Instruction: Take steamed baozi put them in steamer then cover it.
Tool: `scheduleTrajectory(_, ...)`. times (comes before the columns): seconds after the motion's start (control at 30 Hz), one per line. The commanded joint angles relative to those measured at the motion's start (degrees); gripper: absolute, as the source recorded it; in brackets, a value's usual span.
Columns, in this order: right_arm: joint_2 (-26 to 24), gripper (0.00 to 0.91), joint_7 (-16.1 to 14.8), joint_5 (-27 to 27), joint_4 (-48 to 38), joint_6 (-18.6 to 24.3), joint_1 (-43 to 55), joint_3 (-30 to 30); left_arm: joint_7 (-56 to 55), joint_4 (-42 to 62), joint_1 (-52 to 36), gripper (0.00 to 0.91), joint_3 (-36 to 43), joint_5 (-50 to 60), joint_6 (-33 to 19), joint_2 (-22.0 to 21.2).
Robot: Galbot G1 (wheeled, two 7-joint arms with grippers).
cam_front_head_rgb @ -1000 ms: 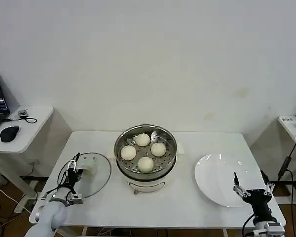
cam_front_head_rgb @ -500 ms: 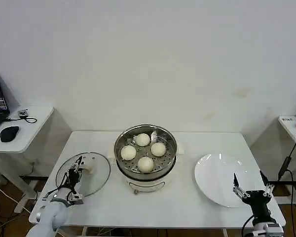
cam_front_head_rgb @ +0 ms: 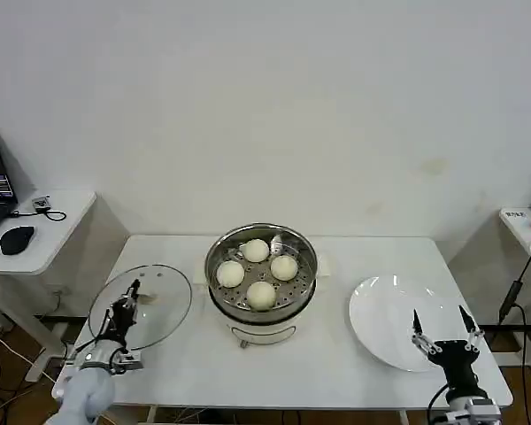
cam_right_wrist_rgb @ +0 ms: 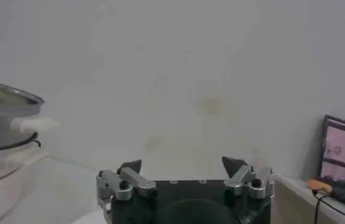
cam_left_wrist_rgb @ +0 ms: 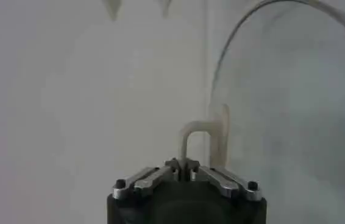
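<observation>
Here, left claw [cam_front_head_rgb: 128,304] clamped on cover [cam_front_head_rgb: 150,297] handle, tilted off table, right claw [cam_front_head_rgb: 442,332] open beside plate [cam_front_head_rgb: 385,310]

Four cream-white steamed baozi [cam_front_head_rgb: 258,273] are seen resting on the perforated tray inside the steamer [cam_front_head_rgb: 261,310], a shiny steel pot on a white base, set at the middle of the table. The cover [cam_front_head_rgb: 159,297], clear glass with a metal rim, is held tilted near the table's left edge, gripped by its beige handle.
</observation>
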Motion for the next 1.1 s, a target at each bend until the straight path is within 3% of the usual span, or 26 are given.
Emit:
scheduleTrajectory(0.03,-0.05,0.907,-0.10,-0.21,-1.31,0.31,0.45,-0.62,4.45,-19.48,7.94,0.000,-6.97,-1.23,5.82,1.72)
scheduleTrajectory(0.2,-0.55,0.907,-0.35,-0.78,-2.60,0.48,0.57,-1.73,10.72,-30.26,11.41,0.000,-8.54,-2.91,13.17,2.99)
scheduleTrajectory(0.33,-0.87,0.907,-0.68,-1.14,-3.62,0.74,0.59,-2.56,13.51,-35.31,10.83,0.000,-6.89,-2.12,16.21,3.87)
scheduleTrajectory(0.63,-0.32,0.907,-0.77,-2.12,-5.67,2.01,0.79,-3.87,19.97,-36.74,3.13,0.000,8.87,-1.69,25.93,9.67)
scheduleTrajectory(0.83,0.50,0.907,-0.85,-2.17,-7.01,2.41,1.21,-4.74,25.47,-34.38,-8.80,0.000,20.95,2.70,33.47,5.97)
scheduleTrajectory(1.1,2.91,0.907,-0.64,-3.88,-7.07,2.49,1.63,-7.21,32.02,-33.36,-14.59,0.000,28.45,10.75,38.02,-0.39)
